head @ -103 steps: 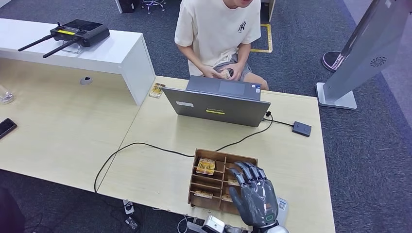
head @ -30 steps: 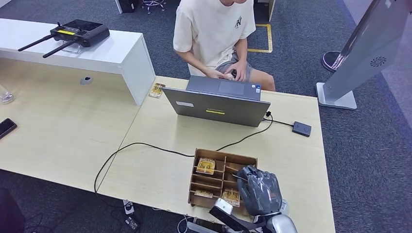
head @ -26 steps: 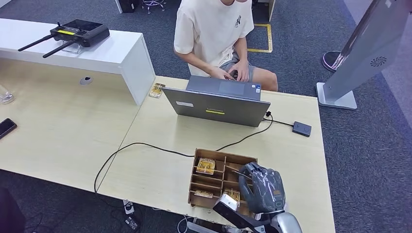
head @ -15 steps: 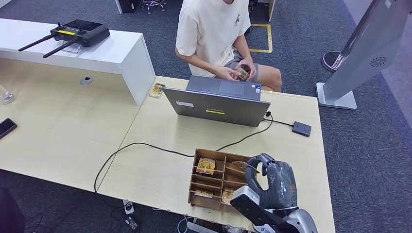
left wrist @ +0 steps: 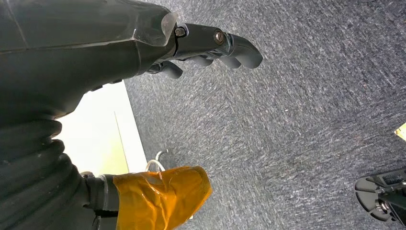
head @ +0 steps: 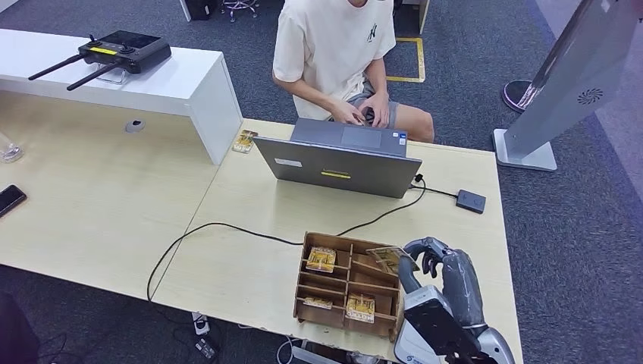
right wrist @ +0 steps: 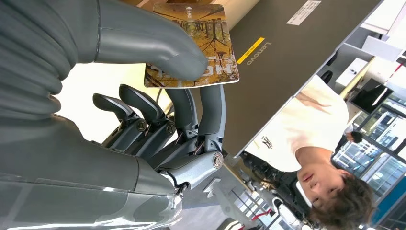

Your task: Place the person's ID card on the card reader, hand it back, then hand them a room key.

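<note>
Right hand (head: 443, 274) raised at the near right corner of the surface (head: 250, 205), just beside the wooden organiser box (head: 345, 284). It pinches a room key card (head: 392, 259) between thumb and fingers; the right wrist view shows the thumb pressed on the printed face, the card (right wrist: 191, 45) patterned in yellow-brown with a tree-like picture. Card sits tilted over the box's far right corner, lifted clear of the compartments.

Box is divided into slots. One similar card (head: 321, 259) lies in a far-left compartment, another (head: 361, 306) stands in a near-middle one, a third (head: 317, 302) in the near-left slot.

Laptop (head: 339, 159) open on the far side of the surface, lid back toward the robot. A black cable (head: 227, 227) runs from it across the surface and off the near edge. White card reader lies to the right of the box, under the hand. Cannot tell where the ID card is.

Person (head: 337, 53) in a pale T-shirt seated behind the laptop, both hands together in the lap.

Left hand (left wrist: 210, 45) hangs over grey carpet (left wrist: 306, 120), fingers curled, nothing in them.

Off to the left: white raised counter (head: 152, 83) carrying a black remote controller (head: 121, 51) with two antennas; a phone (head: 10, 199) at the far left edge
</note>
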You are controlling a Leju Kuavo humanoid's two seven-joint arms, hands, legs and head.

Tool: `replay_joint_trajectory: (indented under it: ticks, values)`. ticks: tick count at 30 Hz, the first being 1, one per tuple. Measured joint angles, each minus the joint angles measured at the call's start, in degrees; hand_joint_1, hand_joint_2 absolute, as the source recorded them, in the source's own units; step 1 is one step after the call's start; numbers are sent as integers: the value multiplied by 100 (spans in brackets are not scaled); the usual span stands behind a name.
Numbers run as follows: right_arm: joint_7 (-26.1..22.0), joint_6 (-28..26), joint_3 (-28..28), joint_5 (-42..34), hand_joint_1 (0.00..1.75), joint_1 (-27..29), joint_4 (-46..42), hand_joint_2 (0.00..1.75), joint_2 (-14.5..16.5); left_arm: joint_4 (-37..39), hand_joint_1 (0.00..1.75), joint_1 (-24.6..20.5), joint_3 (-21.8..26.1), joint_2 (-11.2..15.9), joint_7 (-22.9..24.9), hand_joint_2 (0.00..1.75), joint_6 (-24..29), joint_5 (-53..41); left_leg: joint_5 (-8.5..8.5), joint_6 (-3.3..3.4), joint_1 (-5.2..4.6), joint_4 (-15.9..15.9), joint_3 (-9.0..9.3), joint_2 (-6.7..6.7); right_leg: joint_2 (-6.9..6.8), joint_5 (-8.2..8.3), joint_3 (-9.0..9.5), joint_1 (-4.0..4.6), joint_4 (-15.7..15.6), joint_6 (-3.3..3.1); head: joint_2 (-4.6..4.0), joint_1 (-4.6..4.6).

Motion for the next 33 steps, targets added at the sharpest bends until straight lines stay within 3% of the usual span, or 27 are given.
replay_joint_trajectory:
  ticks: [18,33]
  values:
    - [-101,155,-79,-348,175,93,-18,175,2,0,0,4,61,1,-2,175,0,0,0,0,0,0,0,0,0,0,0,0,0,0,0,-1]
    - [-191,954,-82,-1824,175,-196,60,175,5,0,0,-1,65,9,-7,175,-19,-51,1,0,0,0,-1,0,1,1,1,0,2,0,0,0]
